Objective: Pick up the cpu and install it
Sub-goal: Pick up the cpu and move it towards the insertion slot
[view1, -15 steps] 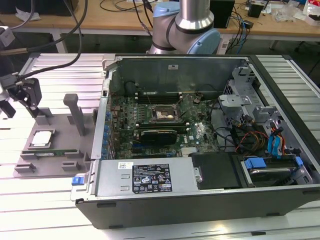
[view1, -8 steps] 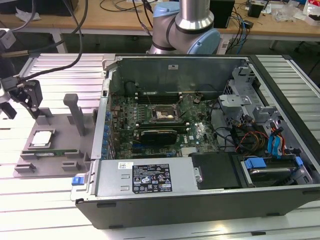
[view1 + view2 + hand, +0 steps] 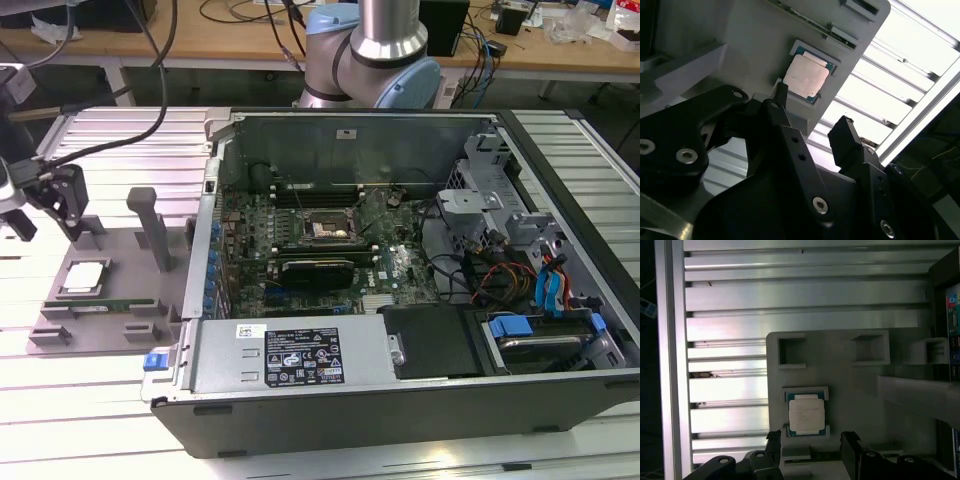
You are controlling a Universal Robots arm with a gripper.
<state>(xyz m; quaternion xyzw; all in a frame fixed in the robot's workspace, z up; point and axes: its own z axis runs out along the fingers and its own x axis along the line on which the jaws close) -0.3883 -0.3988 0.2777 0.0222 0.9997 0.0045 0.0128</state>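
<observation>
1. Gripper [image 3: 812, 442]: part open and holding nothing. In both wrist views the two black fingers [image 3: 774, 440] stand well apart with nothing held between them.
2. The cpu [image 3: 806, 414] lies flat in its square pocket on the grey tray [image 3: 850, 385], silvery top up. Nothing is touching it.
3. In the first wrist view the fingertips sit near the cpu, just past one edge of its pocket and roughly straddling its width. They are apart from it. They are still well above the tray.
4. In the exterior view the tray sits on the slatted metal table [image 3: 120, 140], on the exterior view's left of the open computer case [image 3: 300, 355]. The cpu [image 3: 83, 276] is at the tray's near-left part. A green memory stick [image 3: 100, 303] lies just beside it on the near side, in its own slot.
5. The gripper shows there as the black hardware at the far-left end of the tray.
6. The target is the socket [image 3: 328, 229] on the motherboard [image 3: 400, 265] inside the case, well apart from the tray. Its centre looks dark with no silvery chip in it, so I judge it unfilled.
7. Progress: early. Nothing is done on the part itself, though the approach to the cpu looks close to lined up.
8. Left to do: the grasp, the lift, the carry to the case, and seating it in the socket.
</observation>
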